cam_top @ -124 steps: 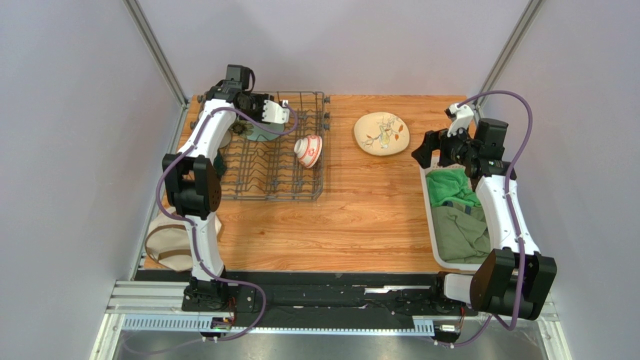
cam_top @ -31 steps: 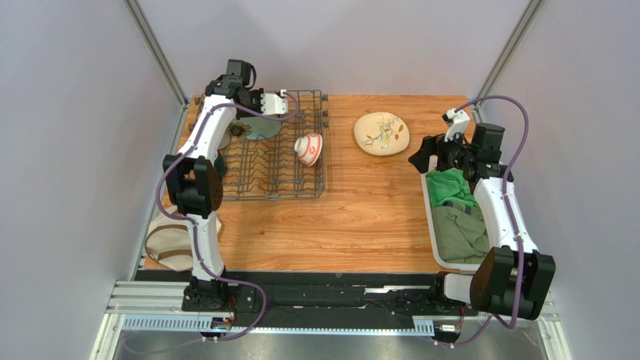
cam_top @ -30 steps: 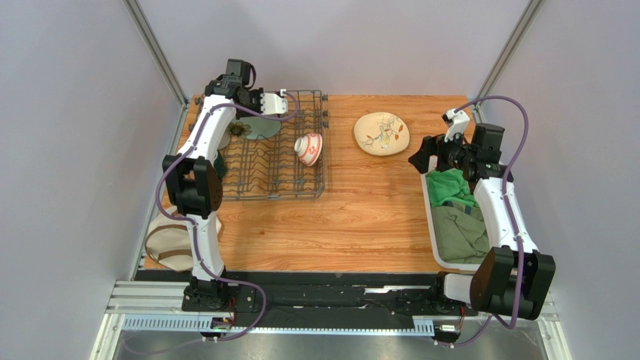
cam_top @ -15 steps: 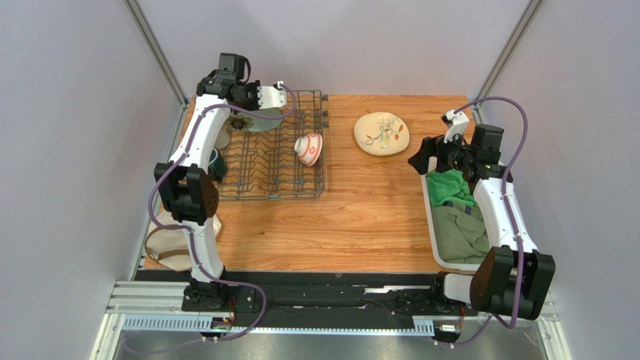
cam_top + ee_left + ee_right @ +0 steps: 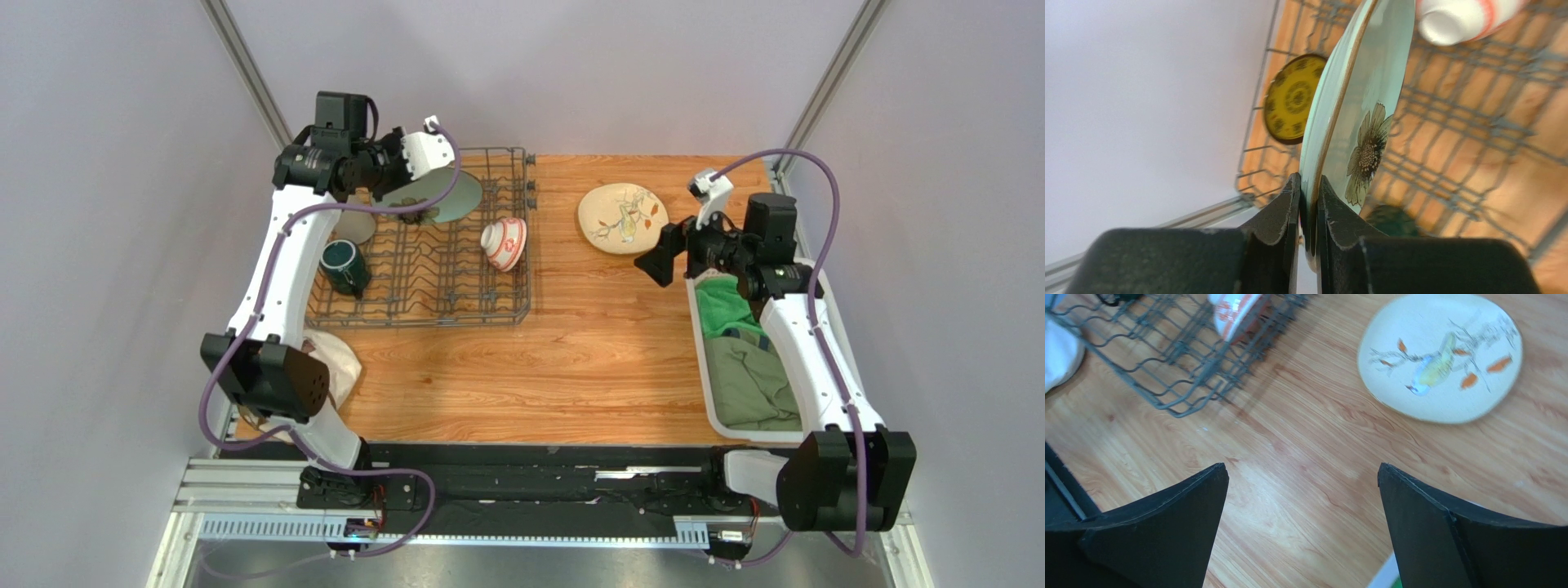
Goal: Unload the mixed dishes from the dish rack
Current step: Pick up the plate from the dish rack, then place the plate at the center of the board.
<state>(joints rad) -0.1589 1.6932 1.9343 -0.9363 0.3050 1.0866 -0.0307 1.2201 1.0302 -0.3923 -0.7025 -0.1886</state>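
The left fingers (image 5: 1290,199) are pinching the rim of the pale green flowered plate (image 5: 1358,122), one on each face, closed tight on it. The plate is standing on edge and stretching straight away from the fingertips, its far rim pointing toward the small red-and-white bowl (image 5: 503,243), which is lying on its side near the right edge of the dish rack (image 5: 491,306). The plate is hanging over the far-left corner of the rack and, by my reading, is riding clear of the prongs. The yellow-and-dark patterned plate (image 5: 1293,98) is sitting beyond it, and the dark green mug (image 5: 344,266) is resting at the rack's left side.

The left arm is reaching far and high, its elbow swinging out to the left and its wrist pointing rightward along the rack's back edge. The bare worktop (image 5: 589,355) is lying to the right of the rack, so the plate probably needs carrying that way and tipping flat.

The right fingers (image 5: 1198,496) are spread wide and gripping nothing, hovering over the worktop well apart from the rack, just beside the cream plate (image 5: 623,217) that is lying flat there
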